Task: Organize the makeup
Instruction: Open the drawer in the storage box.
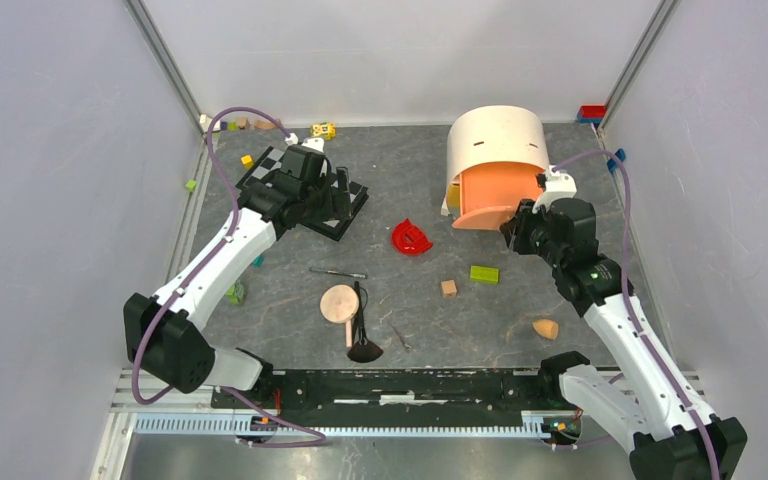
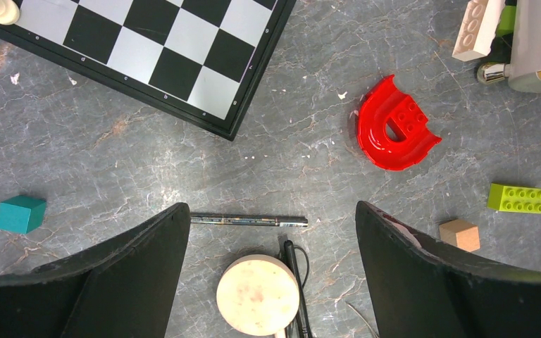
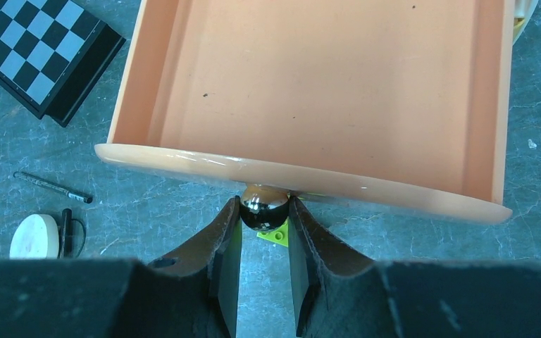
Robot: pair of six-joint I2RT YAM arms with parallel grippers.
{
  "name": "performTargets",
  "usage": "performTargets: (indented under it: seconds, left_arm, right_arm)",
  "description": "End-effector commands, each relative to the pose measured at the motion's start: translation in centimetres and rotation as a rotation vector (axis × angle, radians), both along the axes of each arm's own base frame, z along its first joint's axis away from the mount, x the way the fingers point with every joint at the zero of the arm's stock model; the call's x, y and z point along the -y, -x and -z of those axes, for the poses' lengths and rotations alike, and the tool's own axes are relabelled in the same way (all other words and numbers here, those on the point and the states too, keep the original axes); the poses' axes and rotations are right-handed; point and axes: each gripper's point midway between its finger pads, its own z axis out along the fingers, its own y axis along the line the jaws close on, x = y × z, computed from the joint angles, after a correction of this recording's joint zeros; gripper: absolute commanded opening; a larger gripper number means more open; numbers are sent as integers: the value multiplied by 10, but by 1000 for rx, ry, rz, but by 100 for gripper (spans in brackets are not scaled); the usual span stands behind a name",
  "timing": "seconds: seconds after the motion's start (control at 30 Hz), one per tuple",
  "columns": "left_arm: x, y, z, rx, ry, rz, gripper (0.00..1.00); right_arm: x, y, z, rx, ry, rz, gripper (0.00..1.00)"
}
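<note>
I hold the drawer knob (image 3: 261, 213) clamped in the right gripper (image 3: 262, 204), mid-frame; the left gripper (image 2: 270, 210) gapes wide, round compact (image 2: 257, 296) lower centre.

Right gripper (image 3: 263, 208) around dark, perhaps metal knob (image 3: 262, 213) of peach drawer (image 3: 310, 84).

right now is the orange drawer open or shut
Open: the drawer sticks out of its cabinet, bare inside showing.
</note>
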Motion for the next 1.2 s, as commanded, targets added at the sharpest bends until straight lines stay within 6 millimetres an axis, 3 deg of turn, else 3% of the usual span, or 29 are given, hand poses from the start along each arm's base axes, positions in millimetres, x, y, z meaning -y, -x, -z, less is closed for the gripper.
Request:
performTargets:
  seconds: [0.0, 0.23, 0.37, 0.47, 0.53, 0.73, 1.17]
  left_arm:
    - [2, -3, -15, 52, 32, 11, 93]
    - [2, -3, -15, 51, 31, 10, 93]
    - [2, -3, -15, 51, 30, 10, 93]
    - [2, -3, -14, 50, 29, 9, 93]
    - [2, -3, -15, 51, 30, 10, 93]
    - [2, -3, -14, 48, 29, 10, 93]
    - [-3, -3, -9, 45, 5, -3, 95]
  right_arm:
    - [-8, 5, -5, 9, -33, -33, 23]
    - [-7, 6, 9, -15, -25, -26, 25]
    - [-5, 6, 12, -18, -19, -18, 32]
    - [-5, 6, 12, -19, -20, -17, 45]
    - [-4, 6, 9, -13, -20, -14, 54]
    - [-2, 8, -6, 7, -10, -13, 68]
    - [14, 25, -27, 32, 80, -14, 75]
